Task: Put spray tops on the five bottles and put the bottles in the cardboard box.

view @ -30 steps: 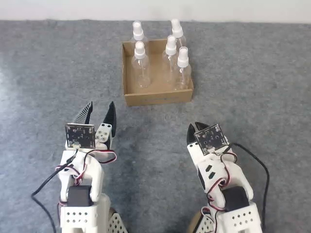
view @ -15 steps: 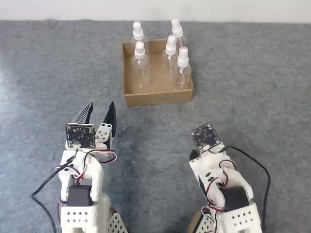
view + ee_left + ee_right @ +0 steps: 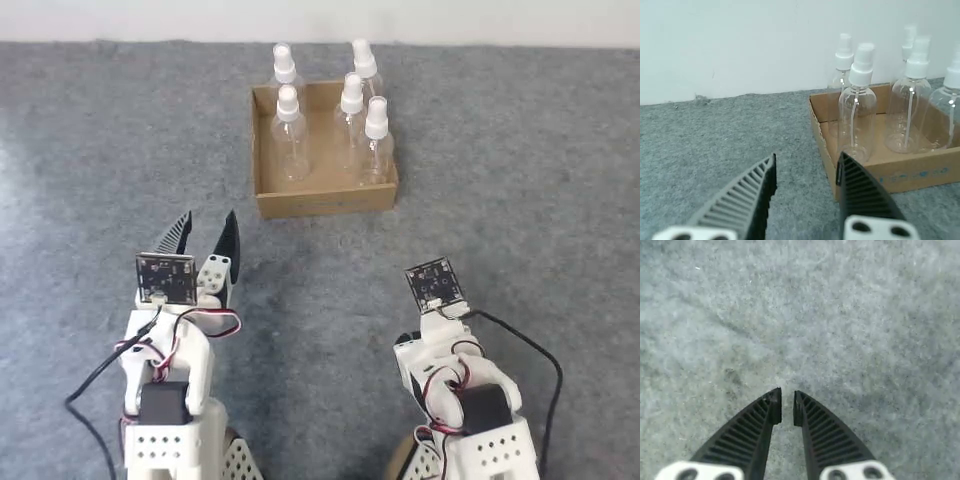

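The left jaws stand open and empty. The right jaws are nearly closed on nothing, pointing down at the grey carpet [image 3: 850, 315]. Well ahead of both, the cardboard box [image 3: 322, 201] holds five bottles [image 3: 290, 146] upright, spray tops [image 3: 287, 98] fitted.

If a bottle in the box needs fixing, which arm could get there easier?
Probably the left. The left tool is open and aimed at the box, with the bottles off to the right in its wrist view. The right tool is shut and points down at the carpet.
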You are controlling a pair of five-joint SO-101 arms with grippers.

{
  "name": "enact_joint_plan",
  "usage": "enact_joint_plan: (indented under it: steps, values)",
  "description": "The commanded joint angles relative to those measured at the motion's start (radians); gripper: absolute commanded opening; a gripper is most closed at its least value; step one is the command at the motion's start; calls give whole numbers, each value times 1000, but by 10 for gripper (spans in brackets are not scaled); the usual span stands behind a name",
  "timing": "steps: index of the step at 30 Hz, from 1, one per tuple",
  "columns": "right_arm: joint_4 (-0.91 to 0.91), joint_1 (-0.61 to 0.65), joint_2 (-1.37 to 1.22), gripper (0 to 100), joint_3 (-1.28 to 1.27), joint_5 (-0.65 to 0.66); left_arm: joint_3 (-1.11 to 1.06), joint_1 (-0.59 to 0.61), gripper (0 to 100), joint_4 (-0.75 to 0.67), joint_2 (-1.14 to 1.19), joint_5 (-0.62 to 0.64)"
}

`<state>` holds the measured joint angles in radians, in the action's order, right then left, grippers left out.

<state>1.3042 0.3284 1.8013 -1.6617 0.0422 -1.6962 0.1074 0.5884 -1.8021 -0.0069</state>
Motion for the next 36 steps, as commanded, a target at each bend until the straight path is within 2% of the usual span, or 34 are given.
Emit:
enact_joint_plan:
  steps: [1,18,23,36]
  values:
    - [7,-8,13,6,-21,6,12,0,185,38,-3,-11]
    - [7,-8,13,6,-21,6,12,8,185,605,-6,-9]
    - [7,-8,13,6,-21,6,12,9,185,667,-8,-5]
    - [7,-8,13,6,-21,6,12,2,185,667,-8,-3]
